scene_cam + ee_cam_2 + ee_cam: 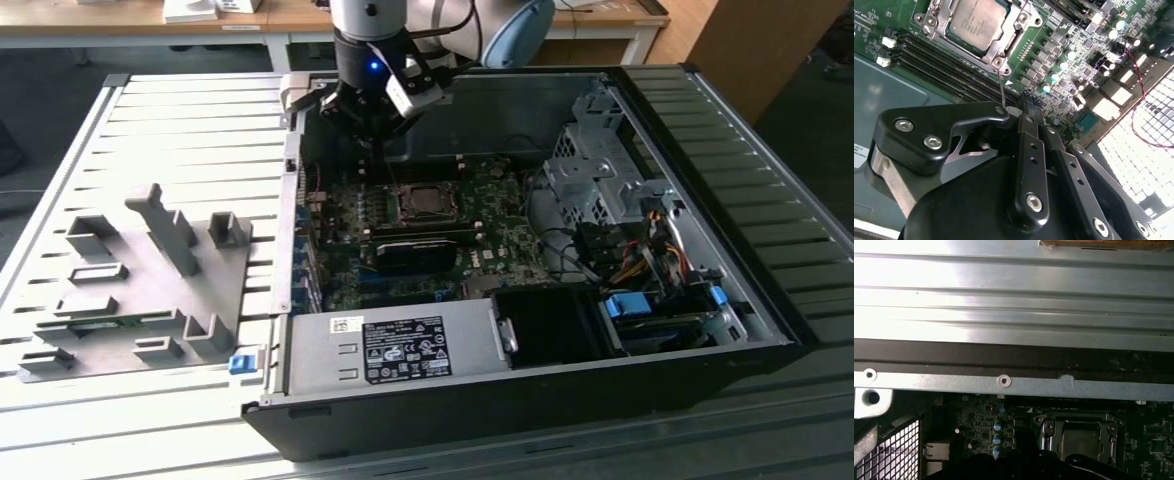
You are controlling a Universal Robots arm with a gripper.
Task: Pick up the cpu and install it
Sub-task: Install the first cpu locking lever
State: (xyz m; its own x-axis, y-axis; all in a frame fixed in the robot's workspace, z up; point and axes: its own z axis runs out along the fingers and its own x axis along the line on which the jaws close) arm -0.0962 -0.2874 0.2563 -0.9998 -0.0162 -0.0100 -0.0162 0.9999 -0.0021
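Silver-grey and flat, the cpu (975, 22) lay seated in its socket frame (1004, 42) on the motherboard (1089, 55), which suggests the placing was done; it also showed in the first wrist view (1080, 440) and in the exterior view (426, 199). A thin wire lever (1000, 87) rose from the corner of the socket frame toward the gripper (1026, 107), probably unlatched so the frame could take the chip. The gripper hung just beside the socket frame, above the memory slots (929, 50), its fingers (1029, 145) drawn close together with nothing between them. Outward from the socket frame stood the computer case (534, 400), and beyond it the grey fixture blocks (134, 280) on the table (200, 120).
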